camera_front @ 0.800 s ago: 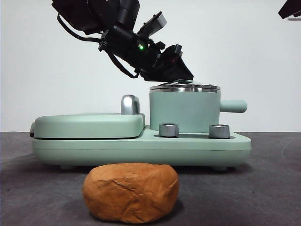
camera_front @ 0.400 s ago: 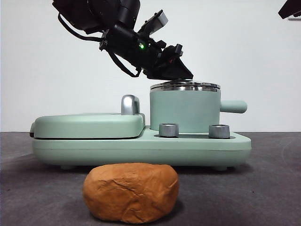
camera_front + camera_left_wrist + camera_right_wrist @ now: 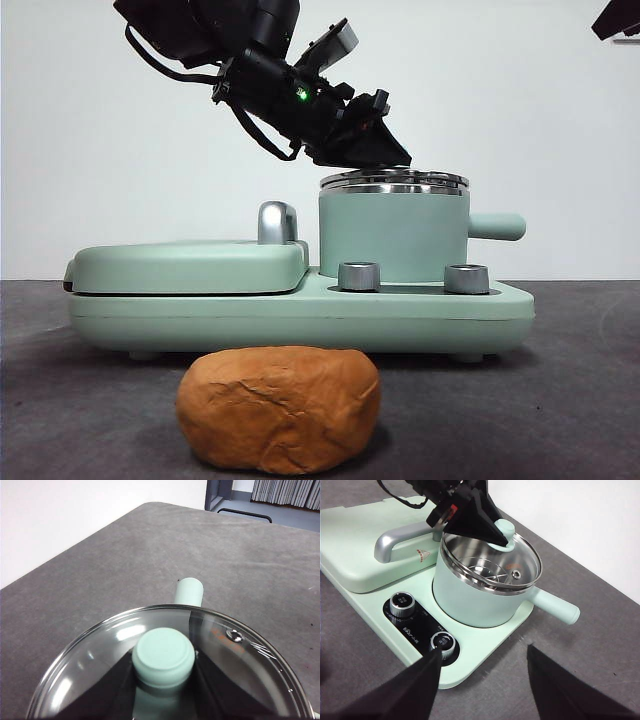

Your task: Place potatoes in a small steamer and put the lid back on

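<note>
The small steamer stands on the right of the mint-green cooker base; it also shows in the right wrist view, and its inside looks empty. My left gripper is shut on the green knob of the glass lid. It holds the lid just above the steamer's steel rim. The bread roll, orange-brown and wrinkled, lies on the table in front of the cooker. My right gripper is open and empty, hovering above the table in front of the cooker's knobs.
The flat green griddle cover with its chrome handle takes up the left of the base. Two steel dials sit in front of the steamer. The steamer's handle sticks out to the right.
My left gripper has risen slightly with the lid, which now sits a little above the steamer's rim. The bread roll and right arm have not moved.
</note>
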Available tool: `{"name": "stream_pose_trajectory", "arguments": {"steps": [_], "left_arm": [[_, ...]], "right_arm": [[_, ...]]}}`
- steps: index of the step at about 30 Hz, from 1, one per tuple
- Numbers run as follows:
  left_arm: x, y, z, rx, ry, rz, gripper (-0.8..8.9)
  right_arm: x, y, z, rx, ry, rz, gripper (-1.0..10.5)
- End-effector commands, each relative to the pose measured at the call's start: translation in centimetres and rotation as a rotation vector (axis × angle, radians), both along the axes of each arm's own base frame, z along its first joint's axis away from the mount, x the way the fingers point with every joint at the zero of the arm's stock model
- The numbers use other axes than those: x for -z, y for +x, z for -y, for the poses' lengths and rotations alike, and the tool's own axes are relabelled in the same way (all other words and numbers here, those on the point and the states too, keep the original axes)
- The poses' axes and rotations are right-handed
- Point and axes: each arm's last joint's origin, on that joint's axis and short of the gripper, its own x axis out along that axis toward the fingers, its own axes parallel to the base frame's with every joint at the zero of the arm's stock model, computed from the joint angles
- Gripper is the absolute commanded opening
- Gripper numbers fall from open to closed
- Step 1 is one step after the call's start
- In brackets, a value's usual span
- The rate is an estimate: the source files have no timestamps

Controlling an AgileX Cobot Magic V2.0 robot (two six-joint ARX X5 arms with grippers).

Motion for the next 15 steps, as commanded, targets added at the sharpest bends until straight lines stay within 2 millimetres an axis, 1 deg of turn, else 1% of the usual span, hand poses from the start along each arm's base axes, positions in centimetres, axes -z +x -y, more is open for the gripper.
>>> {"name": "stream_pose_trajectory", "arguments": {"steps": [1, 7, 10, 15], "left_arm": [[-3.1, 0.0, 0.1, -0.007, -0.053, 0.094, 0.15], [-7.5, -1.5, -1.3, -0.015, -0.106, 0.177, 0.15], [-10.0, -2.6, -2.5, -0.027, -0.142, 0.214, 0.15], [-13.9, -5.1, -4.9, -0.054, -0.178, 0.203, 0.15]], "right_arm": [[-0.6, 0.0, -0.1, -0.007, 0.000, 0.025, 2.7], [-0.6, 0.0, -0.1, -0.007, 0.000, 0.025, 2.7], [-0.6, 0.0, -0.1, -0.007, 0.000, 0.025, 2.7], [-0.6, 0.0, -0.1, -0.007, 0.000, 0.025, 2.7]]}}
